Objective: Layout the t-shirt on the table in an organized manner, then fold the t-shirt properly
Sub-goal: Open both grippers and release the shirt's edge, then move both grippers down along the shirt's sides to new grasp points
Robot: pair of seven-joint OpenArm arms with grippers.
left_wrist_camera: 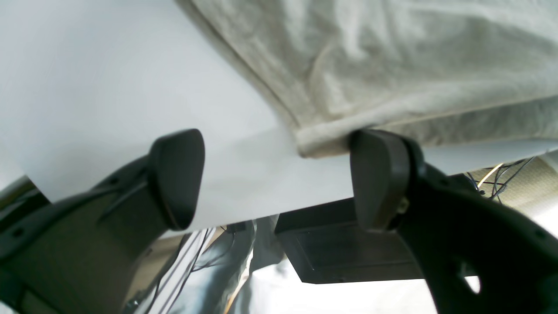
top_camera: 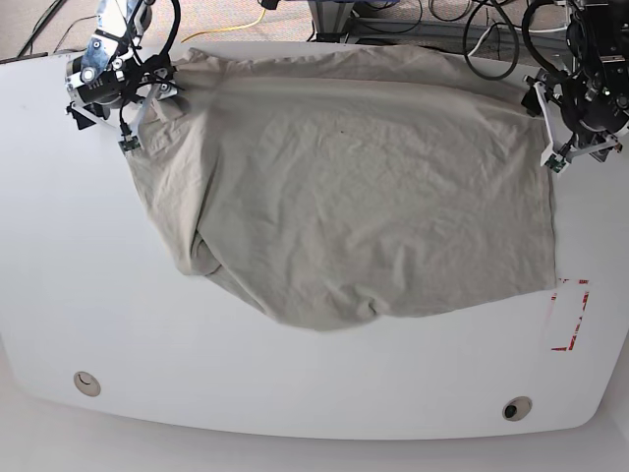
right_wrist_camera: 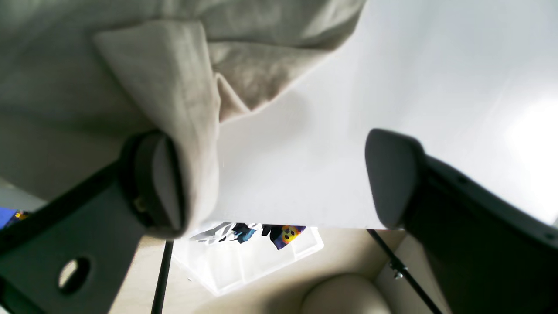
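One t-shirt (top_camera: 344, 197), spread between two tools on one white surface (top_camera: 295, 393). Left tool (left_wrist_camera: 279, 179): released, corner beside one finger. Right tool (right_wrist_camera: 279, 179): released, cloth against one finger.

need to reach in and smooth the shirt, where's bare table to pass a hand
Bare table runs along the near edge, between the t-shirt hem and the two round holes. A wide bare patch also lies on the base view's left, below the right claw. It is crowded at both far corners, where the right claw and the left claw sit at the shirt's edge.
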